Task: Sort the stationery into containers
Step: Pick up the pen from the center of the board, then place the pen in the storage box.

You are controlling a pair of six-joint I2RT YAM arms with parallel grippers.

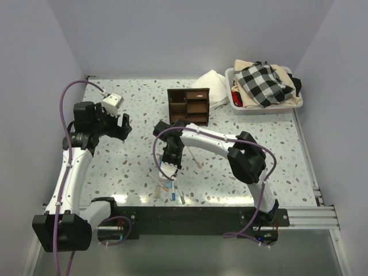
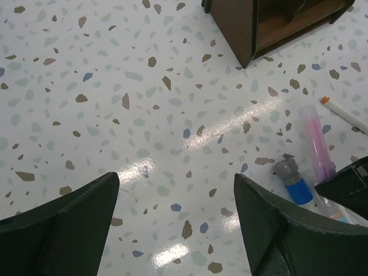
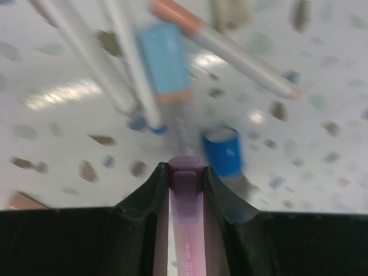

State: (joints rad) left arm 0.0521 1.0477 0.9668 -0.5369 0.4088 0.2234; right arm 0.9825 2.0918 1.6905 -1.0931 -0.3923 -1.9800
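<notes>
White shells and black joints are seen on the left arm (image 1: 69,172), lower left, and right arm (image 1: 210,138), centre. Purple cables (image 1: 80,83) are looped along both. Dark wedge-shaped fingers (image 2: 57,230) are fitted to the left gripper (image 2: 176,178).

— Bright, even overhead light; white glare streaks the tabletop (image 2: 241,118) just ahead of the jaws of the left gripper (image 2: 175,178).
— The right wrist view is soft: everything beyond the jaws of the right gripper (image 3: 186,168) smears; the pink pen (image 3: 187,230) between them reads sharper.
</notes>
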